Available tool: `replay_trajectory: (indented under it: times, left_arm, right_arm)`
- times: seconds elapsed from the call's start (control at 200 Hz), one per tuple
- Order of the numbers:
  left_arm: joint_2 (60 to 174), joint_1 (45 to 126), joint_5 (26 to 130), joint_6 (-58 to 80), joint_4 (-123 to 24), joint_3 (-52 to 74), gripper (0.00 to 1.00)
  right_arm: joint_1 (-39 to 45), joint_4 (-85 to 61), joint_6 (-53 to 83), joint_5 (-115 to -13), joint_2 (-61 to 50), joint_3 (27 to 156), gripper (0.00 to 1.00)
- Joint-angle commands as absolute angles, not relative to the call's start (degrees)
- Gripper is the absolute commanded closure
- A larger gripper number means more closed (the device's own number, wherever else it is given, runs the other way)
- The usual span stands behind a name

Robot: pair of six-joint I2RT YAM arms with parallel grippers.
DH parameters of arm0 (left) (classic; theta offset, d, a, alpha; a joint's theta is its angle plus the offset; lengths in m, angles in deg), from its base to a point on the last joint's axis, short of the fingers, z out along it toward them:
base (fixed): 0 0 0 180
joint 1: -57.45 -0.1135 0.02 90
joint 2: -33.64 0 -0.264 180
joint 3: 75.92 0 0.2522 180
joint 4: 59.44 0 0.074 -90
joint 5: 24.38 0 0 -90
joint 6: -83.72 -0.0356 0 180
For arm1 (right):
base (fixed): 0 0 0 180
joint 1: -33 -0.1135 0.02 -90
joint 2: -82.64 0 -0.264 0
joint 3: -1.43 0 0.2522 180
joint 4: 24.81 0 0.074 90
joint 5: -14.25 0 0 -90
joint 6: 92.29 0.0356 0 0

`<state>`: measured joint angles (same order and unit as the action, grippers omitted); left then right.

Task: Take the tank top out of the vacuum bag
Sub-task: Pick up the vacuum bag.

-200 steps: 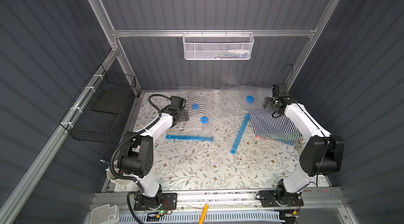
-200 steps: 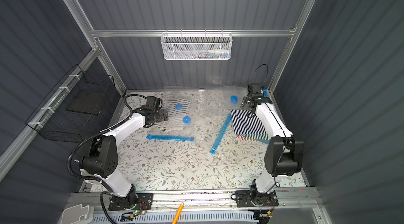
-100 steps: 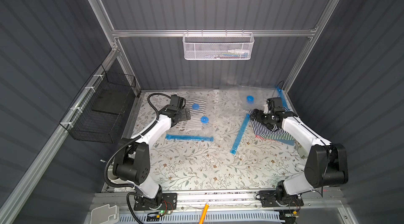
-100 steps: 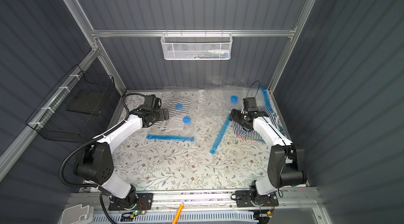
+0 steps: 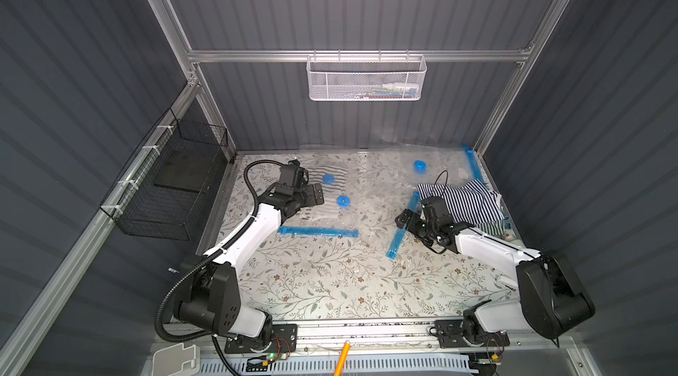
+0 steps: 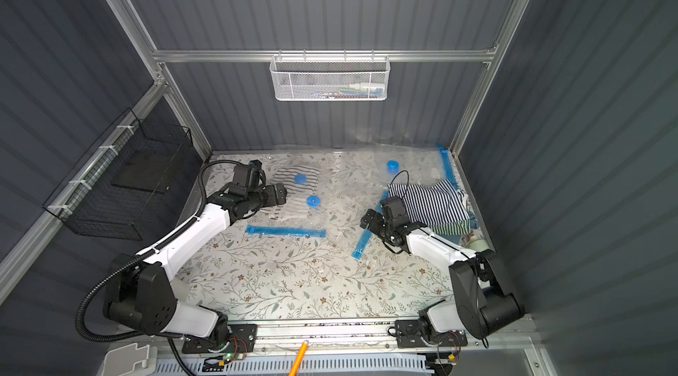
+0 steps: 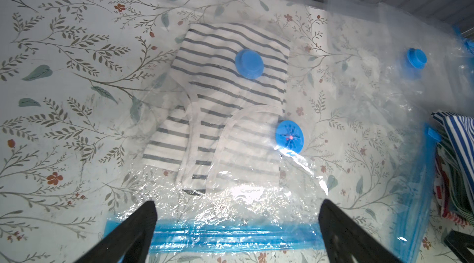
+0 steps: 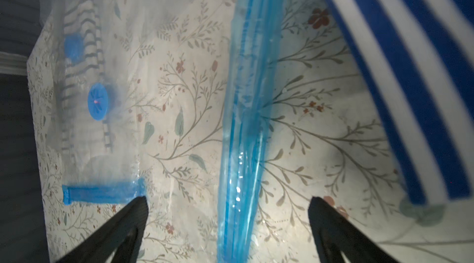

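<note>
A white tank top (image 5: 335,189) (image 6: 297,192) (image 7: 220,95) with thin grey stripes lies folded inside a clear vacuum bag (image 5: 352,218) (image 7: 159,192) at the table's left. The bag's blue zip strip (image 5: 317,232) (image 7: 230,238) faces the front. My left gripper (image 5: 318,195) (image 6: 280,192) (image 7: 237,204) hovers open over the bag's zip end, with nothing between its fingers. My right gripper (image 5: 409,225) (image 6: 374,229) (image 8: 228,198) is open and empty, straddling the blue zip strip (image 5: 401,227) (image 8: 246,95) of a second clear bag.
A navy-and-white striped garment (image 5: 462,201) (image 8: 397,69) lies crumpled at the right, on top of other folded clothes (image 5: 491,225). Blue valves (image 5: 343,201) (image 5: 419,165) sit on the bags. A white mesh basket (image 5: 367,79) hangs on the back wall, and a black wire basket (image 5: 172,187) on the left wall.
My right arm has drawn back from the far right corner toward the table's middle, over the second bag's zip strip. The navy striped garment lies much as before. The left arm has drawn back at the elbow.
</note>
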<state>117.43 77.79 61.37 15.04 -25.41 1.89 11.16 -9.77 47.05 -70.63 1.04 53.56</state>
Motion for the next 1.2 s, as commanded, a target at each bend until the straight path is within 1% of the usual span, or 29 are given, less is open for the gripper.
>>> replay_trajectory:
  times: [0.0,0.13,0.265,0.41,0.44,0.475,0.49,0.495,0.5,0.55,0.57,0.63,0.7,0.74,0.936,1.066,1.191]
  left_arm:
    - [116.7,78.1,63.3,15.4,-25.5,1.4,0.0]
    - [116.2,78.1,63.7,15.6,-26.0,1.0,0.0]
    - [116.2,78.1,64.0,15.4,-25.7,1.1,0.0]
    - [116.3,78.1,64.0,15.2,-25.6,1.1,0.0]
    - [116.4,78.1,64.0,15.2,-25.6,1.1,0.0]
    - [116.5,78.1,64.0,15.1,-25.6,1.1,0.0]
    - [116.6,78.1,64.0,15.1,-25.6,1.2,0.0]
    - [116.6,78.1,64.0,15.1,-25.6,1.2,0.0]
    - [116.6,78.1,64.0,15.1,-25.6,1.3,0.0]
    - [116.9,78.1,64.0,15.1,-25.7,1.4,0.0]
    - [117.1,78.1,64.0,15.1,-25.6,1.5,0.0]
    - [117.3,78.1,64.2,15.1,-25.7,1.5,0.0]
    - [117.4,78.1,64.5,15.1,-25.6,1.5,0.0]
    - [117.4,78.1,64.6,15.2,-25.8,1.4,0.0]
    - [117.0,78.1,64.2,15.0,-25.6,1.5,0.0]
    - [117.2,78.1,63.8,14.9,-25.1,2.3,0.0]
    - [117.9,78.1,63.8,15.1,-24.5,3.2,0.0]
  right_arm:
    - [11.0,-19.7,53.2,-69.5,-2.0,52.5,0.01]
    - [11.1,-27.7,55.9,-66.5,-7.0,51.4,0.02]
    - [11.5,-32.7,58.3,-64.8,-12.2,51.4,0.06]
    - [11.4,-30.9,57.1,-65.0,-15.4,53.9,0.11]
    - [11.4,-31.1,57.1,-65.4,-15.5,53.9,0.14]
    - [11.4,-31.3,57.0,-65.6,-15.7,53.9,0.2]
    - [11.4,-31.1,57.0,-65.8,-15.8,53.9,0.25]
    - [11.4,-31.1,57.0,-65.8,-15.8,53.9,0.25]
    - [11.4,-31.1,57.0,-65.8,-15.8,54.0,0.28]
    - [11.4,-30.2,56.7,-66.0,-16.1,54.4,0.45]
    - [11.4,-29.7,56.5,-66.1,-16.3,54.6,0.51]
    - [11.3,-28.6,55.9,-66.7,-16.7,55.1,0.64]
    - [11.3,-26.1,54.6,-67.7,-17.1,56.1,0.88]
    - [11.3,-24.5,53.7,-68.4,-17.2,56.8,1.0]
    - [10.6,-20.6,50.6,-68.8,-16.0,59.3,1.0]
    - [8.3,-16.3,47.6,-71.6,-13.7,62.7,1.0]
    - [7.5,-13.4,45.2,-70.4,-11.8,66.6,1.0]
